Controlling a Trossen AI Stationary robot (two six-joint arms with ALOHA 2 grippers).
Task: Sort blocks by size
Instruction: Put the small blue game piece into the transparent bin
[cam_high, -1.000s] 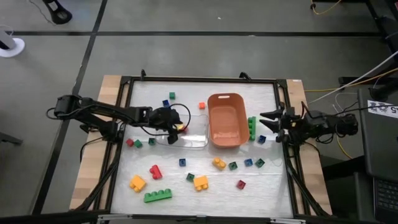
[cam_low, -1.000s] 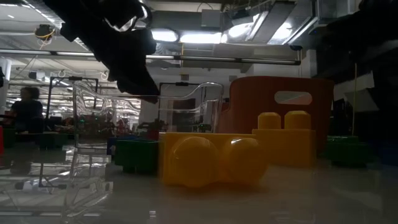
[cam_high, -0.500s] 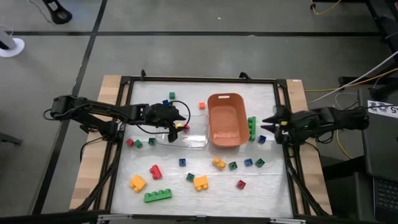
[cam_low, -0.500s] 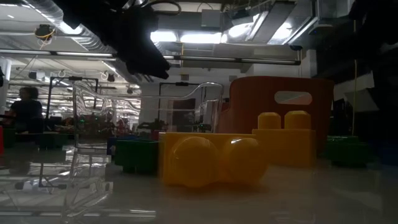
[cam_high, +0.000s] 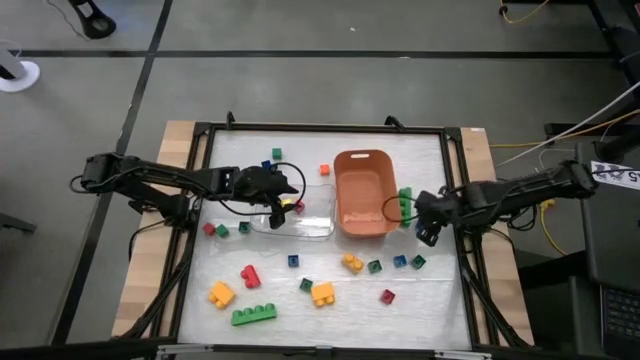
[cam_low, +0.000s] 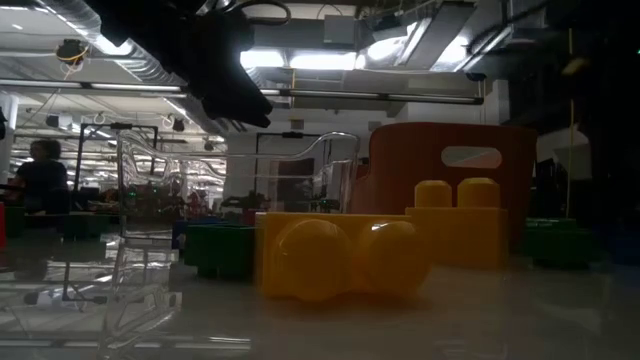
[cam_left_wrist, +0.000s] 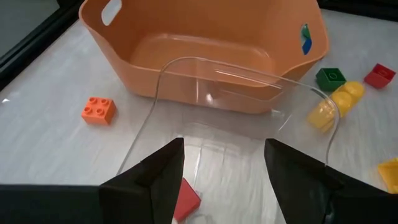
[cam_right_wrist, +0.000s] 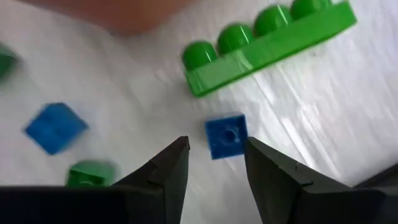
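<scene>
My left gripper (cam_high: 292, 194) is open above the clear tray (cam_high: 318, 228); in its wrist view (cam_left_wrist: 224, 177) a small red block (cam_left_wrist: 186, 200) lies on the tray floor under its fingers. The orange bin (cam_high: 363, 195) stands to the tray's right. My right gripper (cam_high: 425, 220) is open, tipped down over a small blue cube (cam_right_wrist: 226, 137) lying on the table just ahead of its fingertips (cam_right_wrist: 214, 163). A long green brick (cam_right_wrist: 268, 42) lies beyond the cube, beside the bin (cam_high: 404, 204). Neither gripper touches a block.
Loose blocks lie across the near half of the table: yellow (cam_high: 221, 294), long green (cam_high: 254, 313), red (cam_high: 249, 275), yellow (cam_high: 323, 293), red (cam_high: 387, 296). An orange block (cam_left_wrist: 98, 109) and some small ones lie at the far side. A black frame rail (cam_high: 466, 270) borders the table.
My right gripper has come down toward the table top and tipped downward, coming over the small blue cube next to the long green brick. My left gripper has risen a little above the clear tray and then kept still.
</scene>
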